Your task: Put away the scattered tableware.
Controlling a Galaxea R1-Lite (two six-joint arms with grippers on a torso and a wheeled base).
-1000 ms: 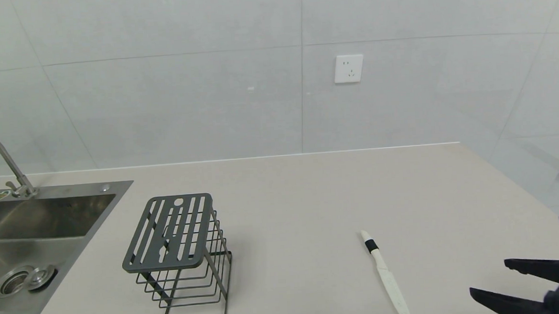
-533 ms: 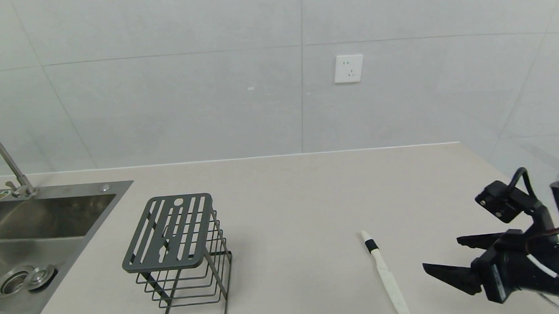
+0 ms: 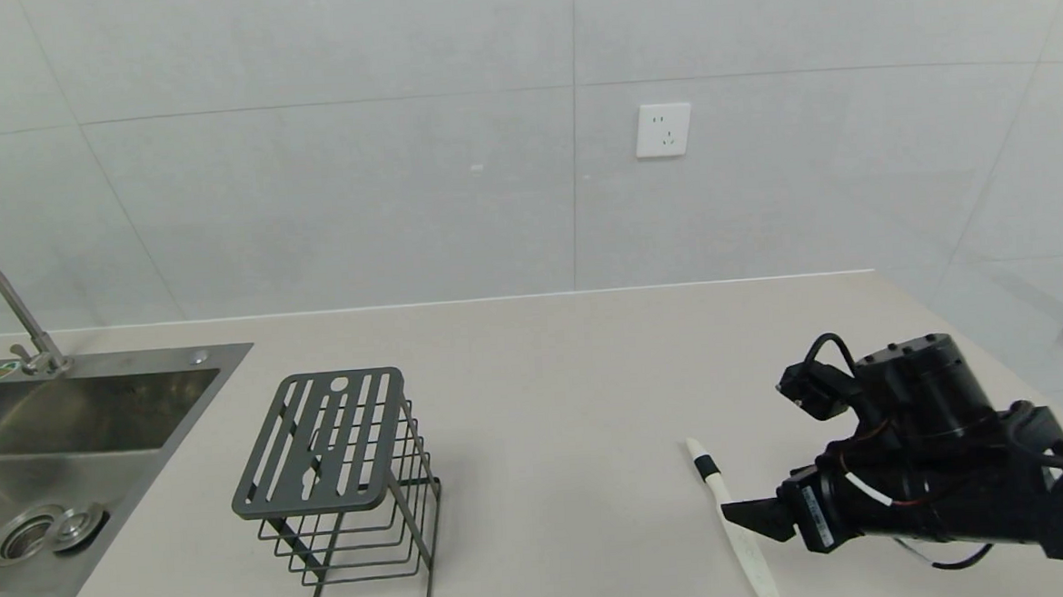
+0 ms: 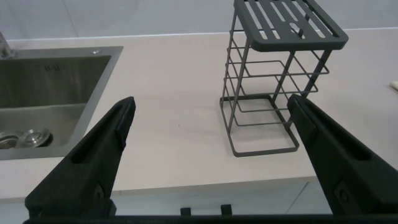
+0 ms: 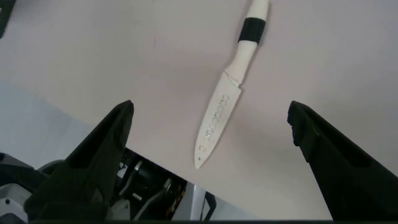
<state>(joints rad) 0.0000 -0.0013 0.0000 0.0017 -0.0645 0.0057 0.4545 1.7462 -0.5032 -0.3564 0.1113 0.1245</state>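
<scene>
Just ahead of right tool (image 3: 750, 518) — knife (image 5: 225, 102)

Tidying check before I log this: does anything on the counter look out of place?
Yes. The white knife lies loose on the counter, its blade tip close to the front edge, while the slotted rack stands upright with nothing in its slots.

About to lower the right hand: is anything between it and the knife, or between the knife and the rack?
Nothing visible. The open right hand hangs directly over the knife, and only bare counter lies between the knife and the rack.
</scene>
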